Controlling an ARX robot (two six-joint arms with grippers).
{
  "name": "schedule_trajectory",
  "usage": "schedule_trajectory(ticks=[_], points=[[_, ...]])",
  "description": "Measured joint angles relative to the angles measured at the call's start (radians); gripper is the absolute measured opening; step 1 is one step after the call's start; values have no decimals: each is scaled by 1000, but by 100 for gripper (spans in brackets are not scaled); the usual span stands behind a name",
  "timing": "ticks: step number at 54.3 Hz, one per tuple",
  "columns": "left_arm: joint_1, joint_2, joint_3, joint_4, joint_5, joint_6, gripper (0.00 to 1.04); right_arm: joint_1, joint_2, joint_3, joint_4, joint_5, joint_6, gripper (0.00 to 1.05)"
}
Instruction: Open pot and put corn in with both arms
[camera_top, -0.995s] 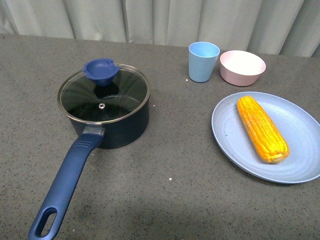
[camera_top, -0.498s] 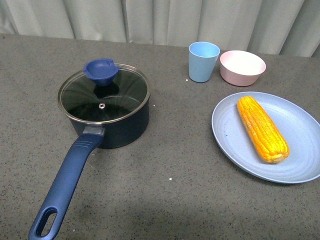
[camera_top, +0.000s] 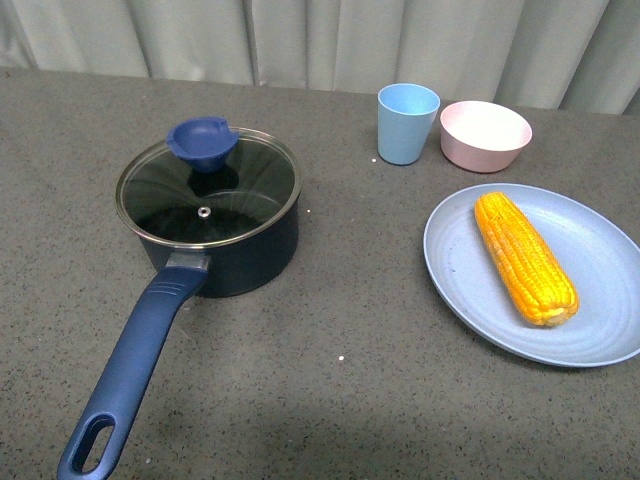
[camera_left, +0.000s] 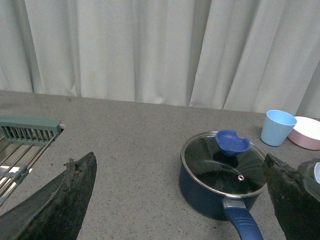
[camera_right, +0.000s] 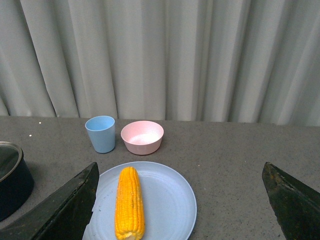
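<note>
While the glass lid (camera_top: 208, 190) with its blue knob sits shut on the round navy pot (camera_top: 245, 250), the ribbed yellow corn (camera_top: 525, 257) lies on a smooth pale blue plate (camera_top: 460, 290), near a blue cup (camera_top: 406, 123) and pink bowl (camera_top: 485, 135). Both pincers gape wide: the left gripper (camera_left: 177, 160) faces the pot, the right gripper (camera_right: 180, 167) faces the corn, each well apart from it.

Pale grey-white curtains (camera_top: 330, 40) hang in soft folds along the back, hiding the wall. Before them spreads a speckled grey tabletop (camera_top: 380, 300), evenly lit. A pale green slatted rack (camera_left: 25, 134) stands off to one side.
</note>
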Motion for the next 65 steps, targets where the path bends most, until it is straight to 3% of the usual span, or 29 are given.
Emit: schedule_trajectory(ticks=[4,9,12,23,30,47,65], points=[[6,5,2,-8,23,-3,98,0,0,0,0,0,0,96],[47,136,34,-85,274,-15,98,0,0,0,0,-2,0,96],[26,242,34,-14,314,-32,98,0,0,0,0,0,0,96],[-142,850,91,560,120,-127,98,0,0,0,0,0,0,96],[-192,1178,172,785,75,-154,98,0,0,0,0,0,0,96],[-263,1649,449,904,-11,-161,98,0,0,0,0,0,0,96],[-303,1855,618,942,-83,-148,98,0,0,0,0,0,0,96]])
